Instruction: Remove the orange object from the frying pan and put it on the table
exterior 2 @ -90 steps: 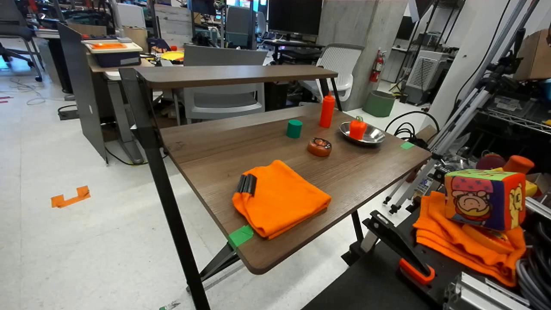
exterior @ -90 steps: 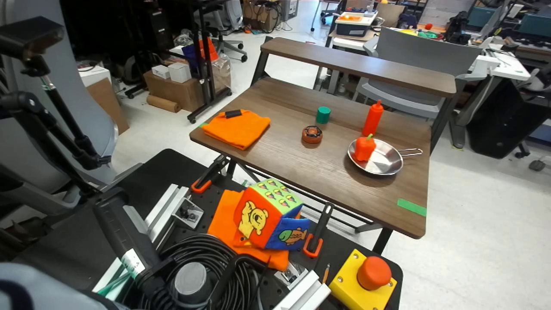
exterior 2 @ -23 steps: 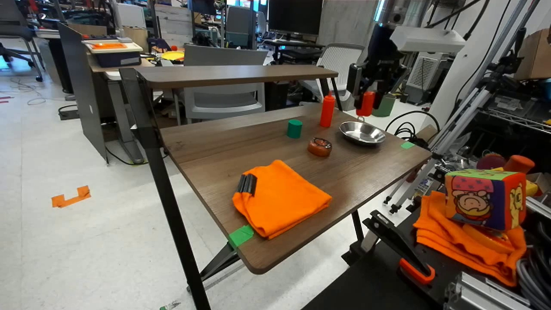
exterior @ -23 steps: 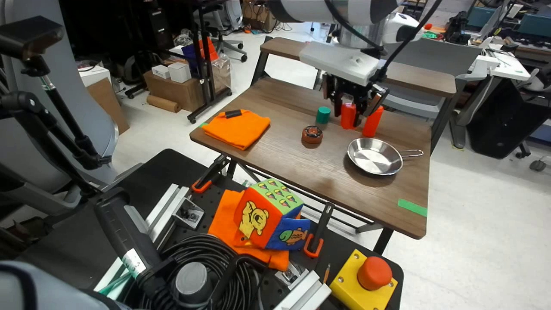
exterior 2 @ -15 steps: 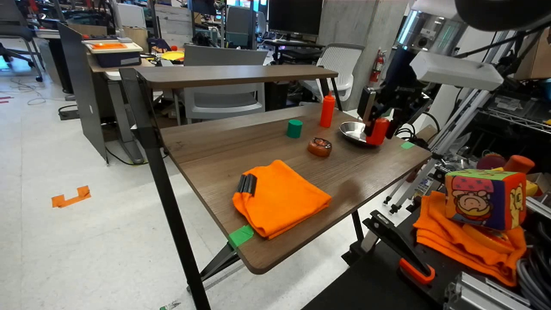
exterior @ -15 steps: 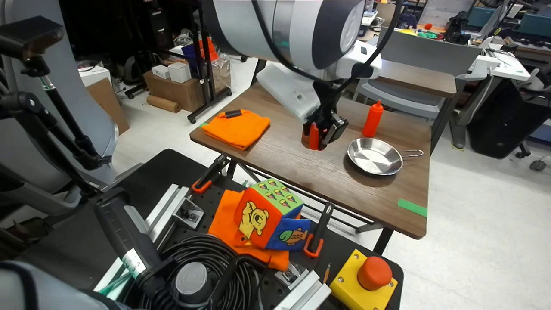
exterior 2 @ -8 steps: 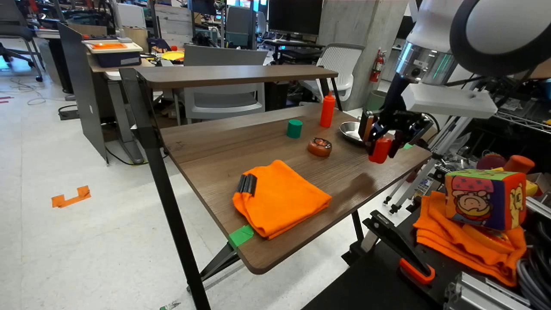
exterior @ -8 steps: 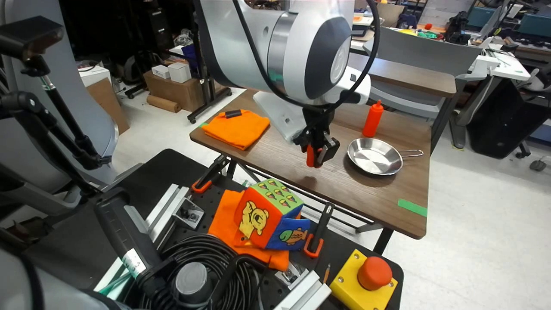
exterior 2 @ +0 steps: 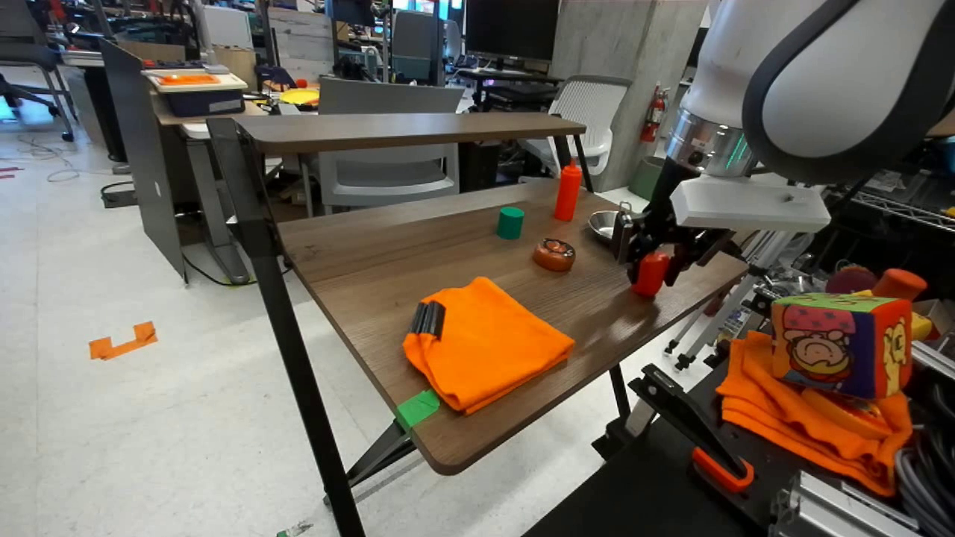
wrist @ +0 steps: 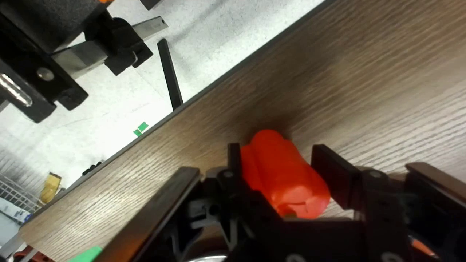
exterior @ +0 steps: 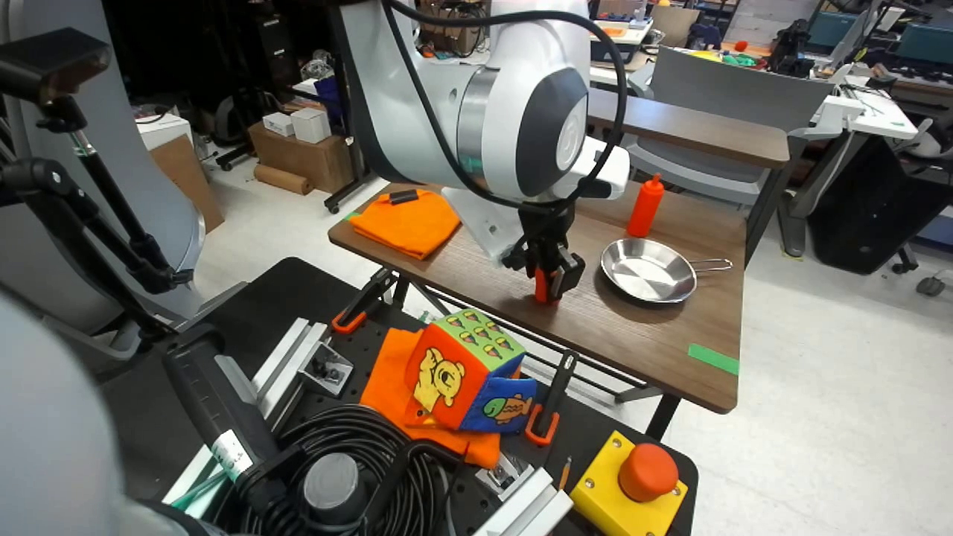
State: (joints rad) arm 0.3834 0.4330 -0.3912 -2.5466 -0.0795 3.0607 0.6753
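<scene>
One orange object (wrist: 284, 174) is sitting at four o'clock from centre in the wrist view, and its long axis is running from eleven o'clock to five. At eleven its far end is facing the table (wrist: 364, 91); at five its near end is tucking partly behind the dark gripper (wrist: 278, 158). In an exterior view the orange object (exterior: 543, 289) is standing close to plumb, lower end pointing at six; in an exterior view the orange object (exterior 2: 650, 274) is leaning a touch, that lower end pointing between six and seven.

Now the jaws: they are standing partway apart, just the object's width, and they are holding it. The fingers (wrist: 331, 174) are flanking it at nine and three o'clock; the three o'clock one is touching the near part, a sliver of table showing beside its tip.

It is being held low, just inside the table's long edge; whether its bottom is touching the top I cannot tell. Looking out from it in an exterior view, the frying pan (exterior: 649, 269) is resting near but apart, almost at three o'clock; a red bottle (exterior: 645, 208) is standing toward two, and an orange cloth (exterior: 409, 227) is lying folded at ten.
</scene>
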